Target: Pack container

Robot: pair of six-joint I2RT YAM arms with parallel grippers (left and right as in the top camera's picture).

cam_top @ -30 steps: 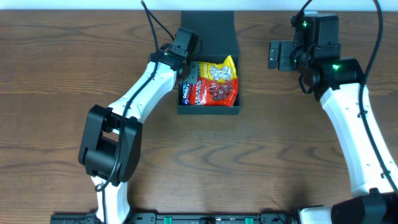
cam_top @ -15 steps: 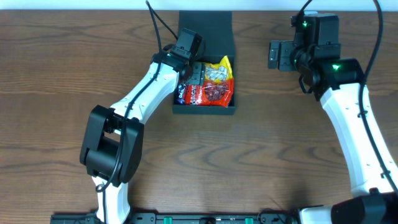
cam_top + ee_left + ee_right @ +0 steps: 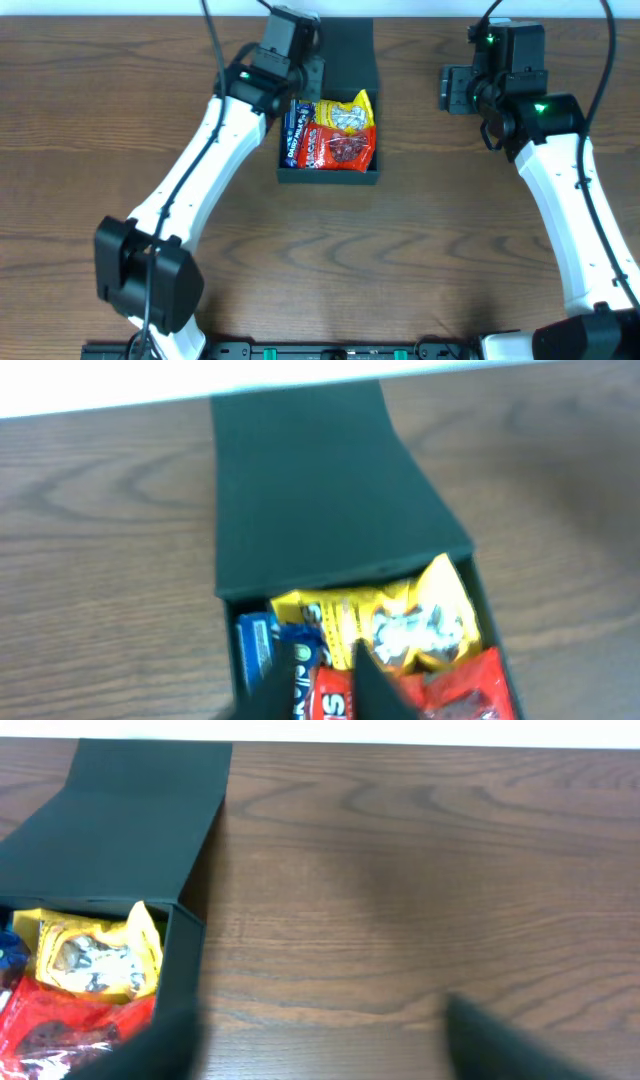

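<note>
The dark teal container (image 3: 330, 178) stands open at the table's back middle, its lid (image 3: 345, 55) lying flat behind it. Inside lie a yellow packet (image 3: 347, 112), a red packet (image 3: 342, 148) and a blue packet (image 3: 294, 130). My left gripper (image 3: 311, 78) hovers over the box's back left corner by the lid hinge. Its fingers are nearly together and hold nothing; the left wrist view shows them (image 3: 325, 678) above the blue and red packets, with the lid (image 3: 310, 490) beyond. My right gripper (image 3: 450, 88) is open and empty, to the right of the box.
The right wrist view shows the container's lid (image 3: 110, 820) and right wall at the left. Bare wooden table (image 3: 420, 890) lies under the wide-open right fingers (image 3: 320, 1045). The table's far edge runs just behind the lid.
My left gripper has lifted out of the box and drawn back toward the lid. The box slid slightly left a moment earlier. The right arm has not moved.
</note>
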